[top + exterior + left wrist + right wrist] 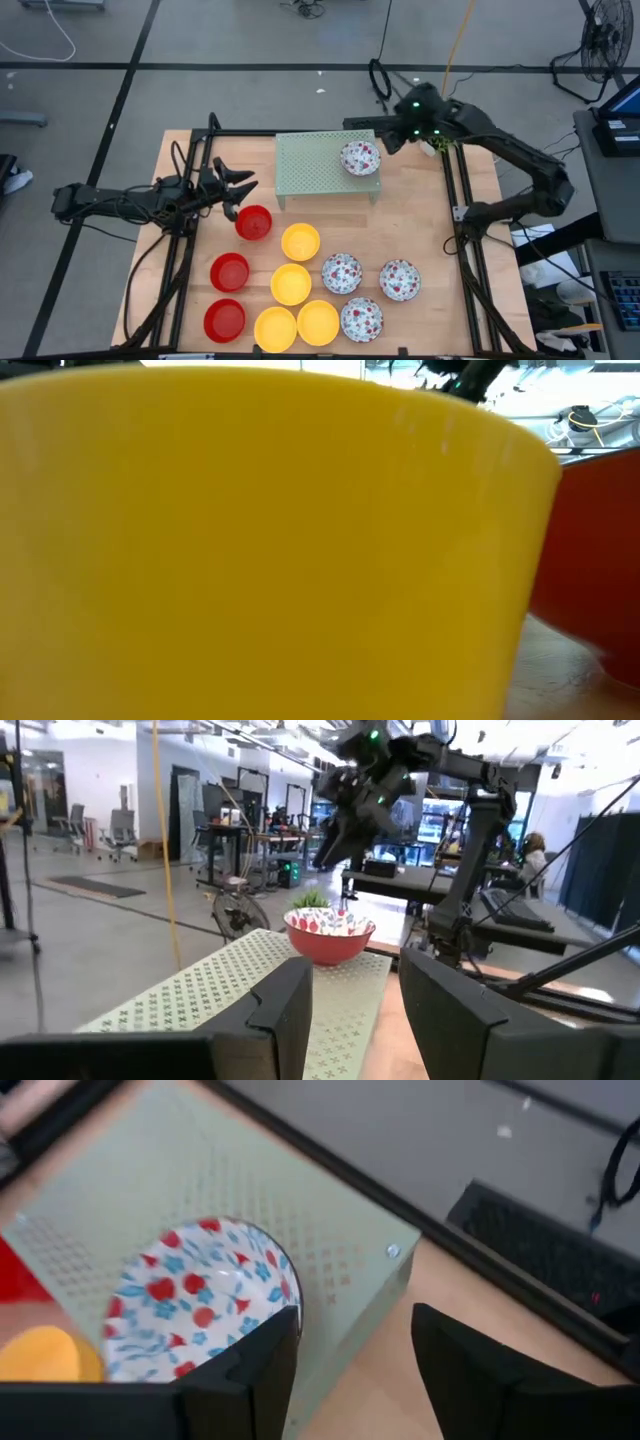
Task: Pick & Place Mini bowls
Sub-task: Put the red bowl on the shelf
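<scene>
**Lightly does it: one floral bowl up on the rack**

Probably light, rigid and glossy, so likely slippery and apt to chip if dropped; best pinched across the thin rim, one finger inside and one outside. One floral bowl sitting upright on the pale green mesh rack, toward its right end. Remaining mini bowls grouped on the table in front of the rack: three red at left, the nearest just beside the left gripper; four yellow in the middle, among them one near the rack; three more floral ones at right, such as.

Right gripper hovering just beyond the rack's far right corner, above and beside the floral bowl, fingers partly open with nothing between them, touching nothing. Left gripper poised off the rack's left end, close to the top red bowl, fingers likewise parted and empty.
</scene>
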Available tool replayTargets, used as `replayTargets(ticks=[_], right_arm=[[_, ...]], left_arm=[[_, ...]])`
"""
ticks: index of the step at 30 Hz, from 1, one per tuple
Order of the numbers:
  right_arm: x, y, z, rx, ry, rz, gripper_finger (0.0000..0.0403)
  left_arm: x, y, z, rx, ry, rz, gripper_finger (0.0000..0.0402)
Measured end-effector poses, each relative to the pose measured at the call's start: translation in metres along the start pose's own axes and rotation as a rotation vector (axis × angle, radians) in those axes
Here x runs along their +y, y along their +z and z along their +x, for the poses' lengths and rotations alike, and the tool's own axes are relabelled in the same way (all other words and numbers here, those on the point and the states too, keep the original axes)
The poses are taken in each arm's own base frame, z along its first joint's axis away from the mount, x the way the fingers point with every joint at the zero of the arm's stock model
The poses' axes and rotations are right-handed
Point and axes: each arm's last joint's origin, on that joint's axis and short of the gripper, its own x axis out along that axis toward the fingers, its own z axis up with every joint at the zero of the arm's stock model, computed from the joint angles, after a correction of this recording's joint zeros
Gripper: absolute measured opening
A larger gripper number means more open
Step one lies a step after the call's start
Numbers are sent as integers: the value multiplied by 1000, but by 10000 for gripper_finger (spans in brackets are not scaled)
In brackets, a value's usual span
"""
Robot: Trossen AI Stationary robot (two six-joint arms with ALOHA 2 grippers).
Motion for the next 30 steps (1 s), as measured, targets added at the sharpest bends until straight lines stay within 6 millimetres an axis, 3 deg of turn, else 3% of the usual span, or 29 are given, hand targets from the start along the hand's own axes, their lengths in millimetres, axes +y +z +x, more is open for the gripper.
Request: replayTargets(ticks=[4,11,19,25,30], right_arm=[[4,-3,-32,-96,36,-41,184],[21,-13,-72,-234,138,-122,183],[37,-22,-86,-247,224,-156,181],[47,-26,-85,-228,264,-189,182],[52,-28,-86,-224,285,-212,182]], left_arm=[[-3,19,5,48,-1,68,157],[-19,36,22,466,-49,78,157],[-56,25,29,839,-340,-87,157],[-70,1,21,1071,-304,-71,157],[-74,-21,19,1198,-168,64,157]])
